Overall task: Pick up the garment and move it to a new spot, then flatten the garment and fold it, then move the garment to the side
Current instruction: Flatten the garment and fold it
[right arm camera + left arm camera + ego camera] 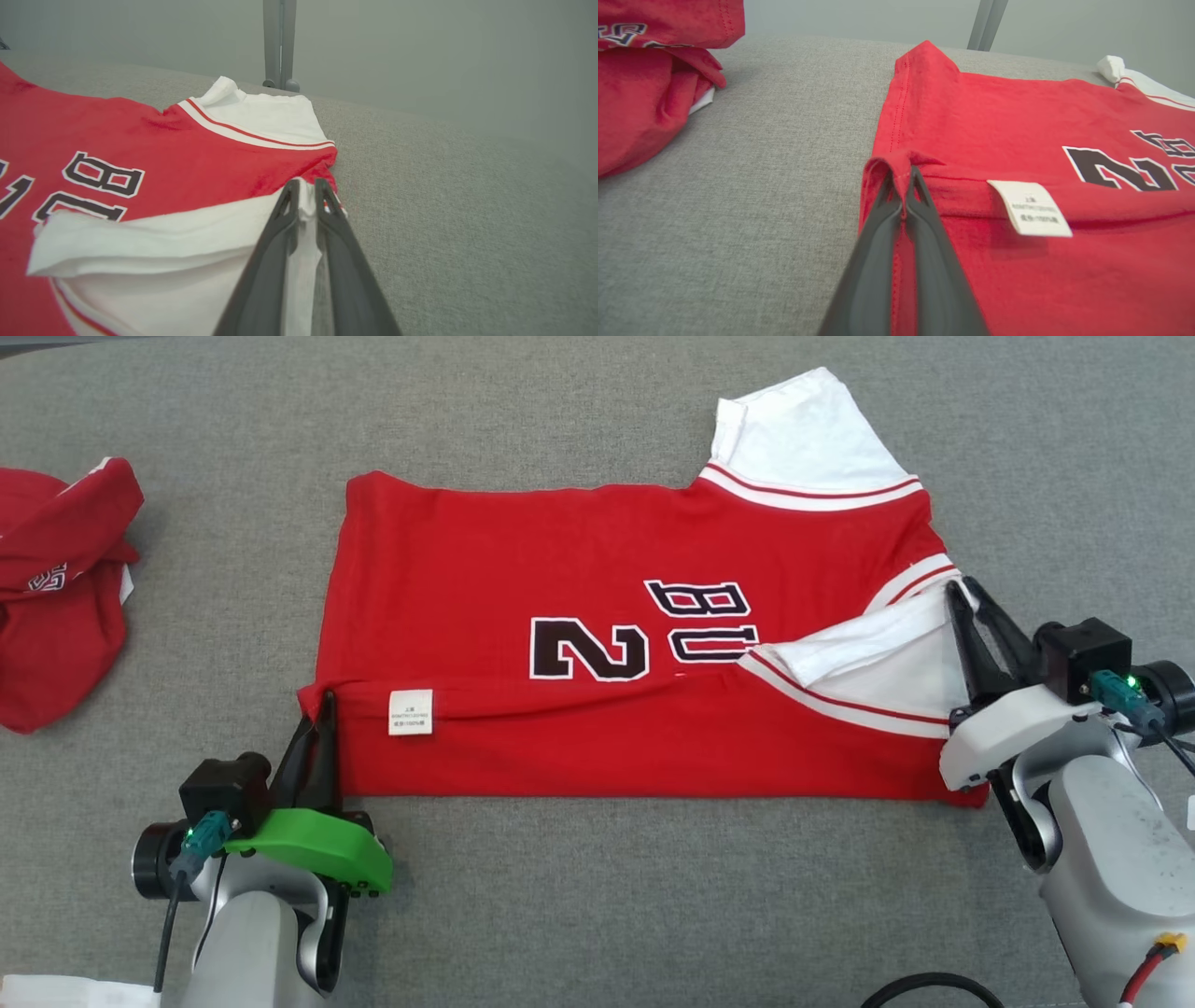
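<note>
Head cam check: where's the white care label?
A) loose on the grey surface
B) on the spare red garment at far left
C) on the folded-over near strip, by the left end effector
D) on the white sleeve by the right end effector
C: the care label sits on the folded-over near strip of the jersey, just beside the left end effector, which pinches that corner.

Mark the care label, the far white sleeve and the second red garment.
care label (411, 712): head view, centre of the tag.
far white sleeve (805, 429): head view, its flat middle.
second red garment (56, 644): head view, its lower half.
</note>
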You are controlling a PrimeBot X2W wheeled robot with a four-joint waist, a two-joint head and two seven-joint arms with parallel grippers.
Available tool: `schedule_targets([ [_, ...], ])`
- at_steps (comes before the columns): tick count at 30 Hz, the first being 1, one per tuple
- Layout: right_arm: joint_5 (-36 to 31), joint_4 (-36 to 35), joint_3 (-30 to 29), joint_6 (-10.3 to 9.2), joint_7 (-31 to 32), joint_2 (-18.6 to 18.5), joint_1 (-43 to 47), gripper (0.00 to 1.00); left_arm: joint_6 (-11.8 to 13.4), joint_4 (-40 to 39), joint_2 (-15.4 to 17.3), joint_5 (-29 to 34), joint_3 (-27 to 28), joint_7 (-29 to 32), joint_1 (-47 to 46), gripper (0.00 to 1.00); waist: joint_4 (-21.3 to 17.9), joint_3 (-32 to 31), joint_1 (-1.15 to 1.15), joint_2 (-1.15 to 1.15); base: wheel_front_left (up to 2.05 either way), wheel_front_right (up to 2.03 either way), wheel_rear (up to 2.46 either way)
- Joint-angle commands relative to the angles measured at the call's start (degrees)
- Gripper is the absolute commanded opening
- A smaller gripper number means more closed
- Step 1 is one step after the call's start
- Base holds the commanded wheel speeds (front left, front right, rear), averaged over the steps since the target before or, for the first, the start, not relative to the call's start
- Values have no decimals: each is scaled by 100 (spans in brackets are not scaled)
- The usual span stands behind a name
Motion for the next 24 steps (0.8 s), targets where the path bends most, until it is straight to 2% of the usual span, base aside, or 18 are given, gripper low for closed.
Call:
schedule_targets([
  [1, -75, -101, -117, -11, -14, 68, -106, 100, 57, -10, 13, -2, 14, 0, -90, 100, 13, -6, 0, -1, 0, 0, 0],
  [7, -104, -577, -534, -11, -12, 276, 341, 100, 219, -226, 13, -33, 16, 0, 238, 100, -23, -156, 0, -1, 0, 0, 0],
  [19, 251, -359, -506, -11, -13, 345, 1510, 100, 319, -297, 14, -114, -129, 0, 808, 100, -128, -352, 0, -1, 0, 0, 0],
  [24, 344, -198, -529, -11, -13, 413, 1699, 100, 336, -297, 13, -140, -169, 0, 899, 100, -137, -382, 0, -1, 0, 0, 0],
])
